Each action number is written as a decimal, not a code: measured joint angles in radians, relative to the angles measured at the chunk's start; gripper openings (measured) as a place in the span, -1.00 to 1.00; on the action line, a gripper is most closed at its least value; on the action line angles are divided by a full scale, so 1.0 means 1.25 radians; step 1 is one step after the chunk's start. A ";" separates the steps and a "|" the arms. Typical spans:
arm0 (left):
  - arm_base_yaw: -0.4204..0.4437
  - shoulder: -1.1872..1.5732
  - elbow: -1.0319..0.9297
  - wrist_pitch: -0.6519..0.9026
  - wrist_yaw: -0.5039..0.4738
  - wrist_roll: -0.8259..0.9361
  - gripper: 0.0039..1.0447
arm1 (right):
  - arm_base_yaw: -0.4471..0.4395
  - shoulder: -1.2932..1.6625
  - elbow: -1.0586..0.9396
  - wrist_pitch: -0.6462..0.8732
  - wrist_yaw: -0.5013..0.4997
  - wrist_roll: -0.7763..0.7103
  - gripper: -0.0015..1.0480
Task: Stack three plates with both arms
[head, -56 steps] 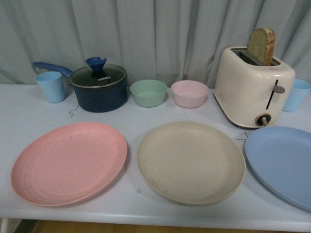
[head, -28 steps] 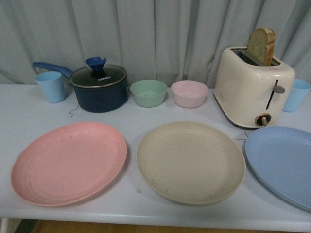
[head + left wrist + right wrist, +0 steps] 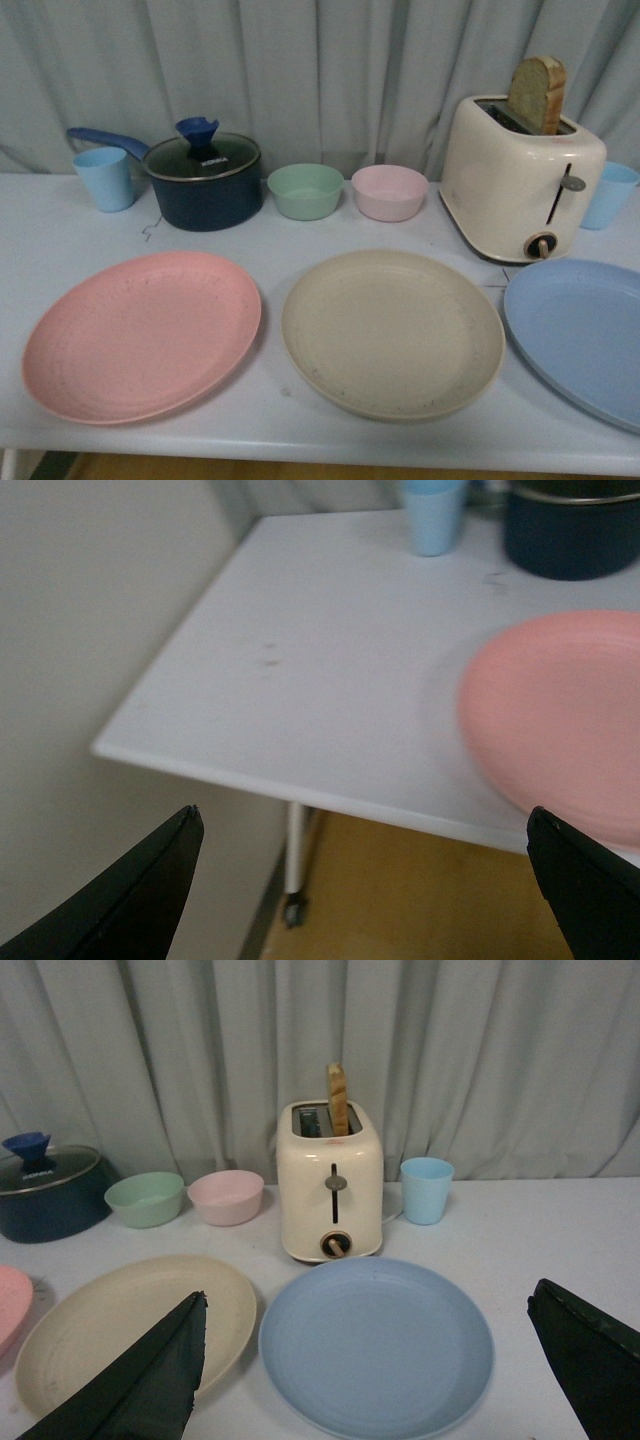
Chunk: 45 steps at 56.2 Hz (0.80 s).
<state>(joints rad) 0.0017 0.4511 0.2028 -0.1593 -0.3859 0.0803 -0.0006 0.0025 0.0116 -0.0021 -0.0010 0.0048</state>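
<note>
Pink plate (image 3: pixel 142 335), beige plate (image 3: pixel 392 333) and blue plate (image 3: pixel 580 335) lie side by side on the table (image 3: pixel 60 230), unmoved over the last second, with left gripper (image 3: pixel 362 815) and right gripper (image 3: pixel 368 1295) spread and empty, so stacking has not begun.

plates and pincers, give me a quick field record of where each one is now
pink plate: flat on the table, robot's left, nothing on it
beige plate: flat, middle, apart from both others
blue plate: flat, right, cut off by the front view's edge
stacked: none yet
left pincer: open, empty, facing the table corner by the pink plate
right pincer: open, empty, facing the blue plate
</note>
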 joint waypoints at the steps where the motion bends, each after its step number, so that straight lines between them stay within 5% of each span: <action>1: 0.015 0.035 0.010 0.021 -0.004 0.011 0.88 | 0.000 0.000 0.000 -0.001 0.002 0.000 0.87; 12: 0.090 0.487 0.131 0.236 0.127 0.129 0.88 | 0.000 0.000 0.000 -0.001 0.001 0.000 0.87; 31: 0.117 0.918 0.411 0.125 0.313 0.118 0.88 | 0.000 0.000 0.000 -0.001 0.001 0.000 0.87; 45: 0.114 1.070 0.556 0.072 0.366 0.100 0.88 | 0.000 0.000 0.000 -0.001 0.001 0.000 0.87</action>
<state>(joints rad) 0.1444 1.7882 0.8978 -0.0692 0.0711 0.2058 -0.0002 0.0025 0.0116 -0.0036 0.0002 0.0048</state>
